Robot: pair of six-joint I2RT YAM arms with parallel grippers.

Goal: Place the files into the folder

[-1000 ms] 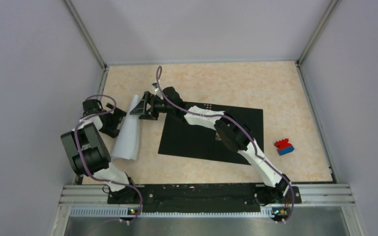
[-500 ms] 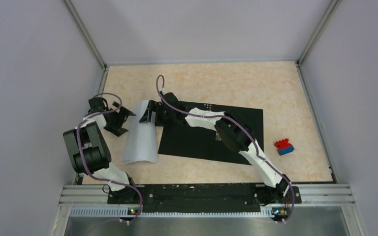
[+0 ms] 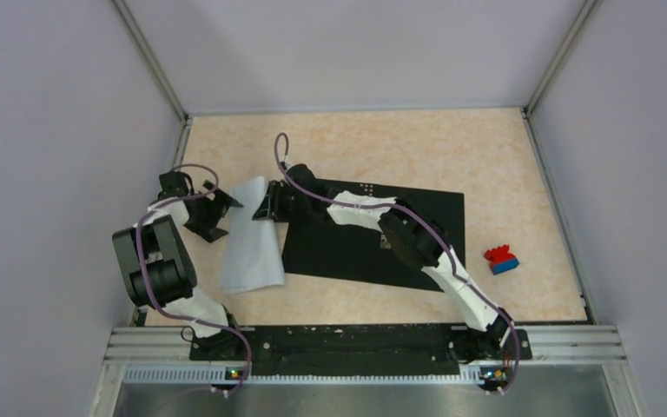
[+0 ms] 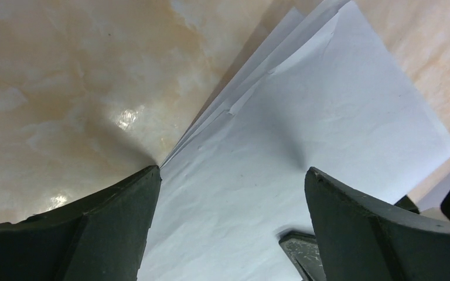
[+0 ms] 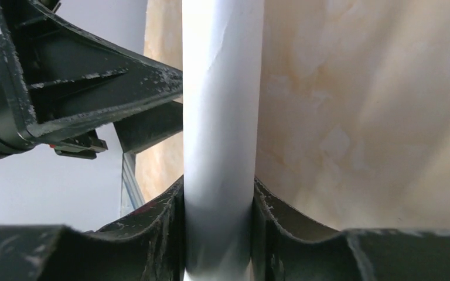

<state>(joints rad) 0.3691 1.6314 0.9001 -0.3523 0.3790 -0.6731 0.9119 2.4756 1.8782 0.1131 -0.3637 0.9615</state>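
Note:
The files (image 3: 252, 243), a thin stack of white sheets, lie left of the folder (image 3: 330, 248), which is spread open with its black inside up. My right gripper (image 3: 267, 204) is shut on the files' far right edge. In the right wrist view the curled paper (image 5: 220, 88) stands pinched between both fingers of that gripper (image 5: 218, 187). My left gripper (image 3: 213, 213) stands open at the files' left edge. In the left wrist view its fingers spread wide over the fanned sheets (image 4: 304, 117), with nothing gripped in the left gripper (image 4: 231, 172).
A small red-and-blue toy block (image 3: 502, 259) sits on the table right of the folder. Grey walls with metal corner posts close in the table on three sides. The right arm stretches across the folder's upper half.
My right gripper has closed on the files' edge. The sheets, upright and curled a second ago, now lie flatter and have shifted right toward the folder. The left gripper stayed open.

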